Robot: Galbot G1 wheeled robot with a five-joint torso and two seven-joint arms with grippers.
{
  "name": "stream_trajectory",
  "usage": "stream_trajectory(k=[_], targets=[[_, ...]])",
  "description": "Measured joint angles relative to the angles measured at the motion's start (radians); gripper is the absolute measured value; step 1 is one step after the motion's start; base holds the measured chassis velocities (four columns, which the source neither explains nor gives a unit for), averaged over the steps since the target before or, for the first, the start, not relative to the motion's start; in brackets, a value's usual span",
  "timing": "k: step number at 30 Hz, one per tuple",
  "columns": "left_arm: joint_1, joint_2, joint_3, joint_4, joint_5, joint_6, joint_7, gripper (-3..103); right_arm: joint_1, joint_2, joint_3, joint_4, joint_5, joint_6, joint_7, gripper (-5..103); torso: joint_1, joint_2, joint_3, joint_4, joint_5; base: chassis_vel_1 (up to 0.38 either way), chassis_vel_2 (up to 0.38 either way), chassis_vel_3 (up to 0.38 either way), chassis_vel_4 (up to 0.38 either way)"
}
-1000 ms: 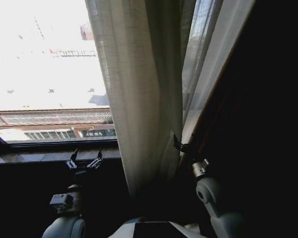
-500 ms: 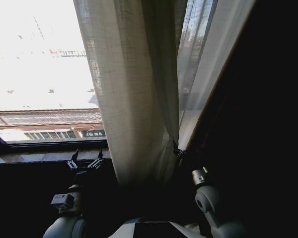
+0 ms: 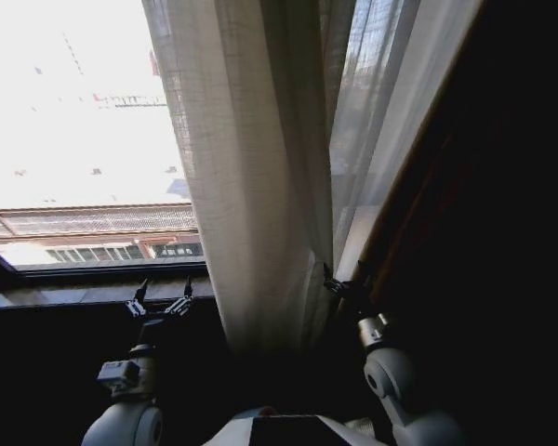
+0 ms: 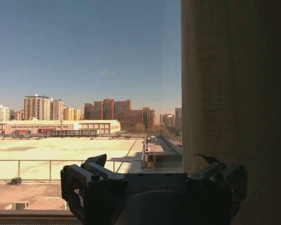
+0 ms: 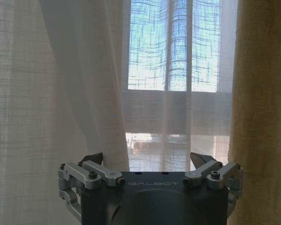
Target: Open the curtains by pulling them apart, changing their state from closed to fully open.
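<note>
Bright city rooftops fill the bare window [image 3: 74,139] at the upper left of the head view, while the curtains [image 3: 251,186] hang bunched from top centre down to lower centre. Their pleats run vertically, leaning slightly leftward toward the top, so the long axis is top to bottom.

The left gripper [image 3: 158,302] sits low and left of the fabric, fingers spread, holding nothing and apart from the cloth. The right gripper [image 3: 333,282] sits against the bundle's right edge; in its wrist view its fingers [image 5: 92,158] stand spread with sheer cloth draped before them (no pinch visible).

The risk, as I judge it, is that an ungripped push lets the sheer panel slide off and swing back, or a fingertip snags the loose weave.
</note>
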Motion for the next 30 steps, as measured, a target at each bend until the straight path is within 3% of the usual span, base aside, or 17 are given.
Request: stream_trajectory(k=[30], targets=[[0.011, -0.009, -0.003, 0.006, 0.000, -0.011, -0.003, 100, 0.025, 0.012, -0.020, -0.051, -0.061, 0.027, -0.031, 100, 0.000, 0.000, 0.000, 0.0000, -0.0006, 0.296, 0.293, -0.304, -0.298]])
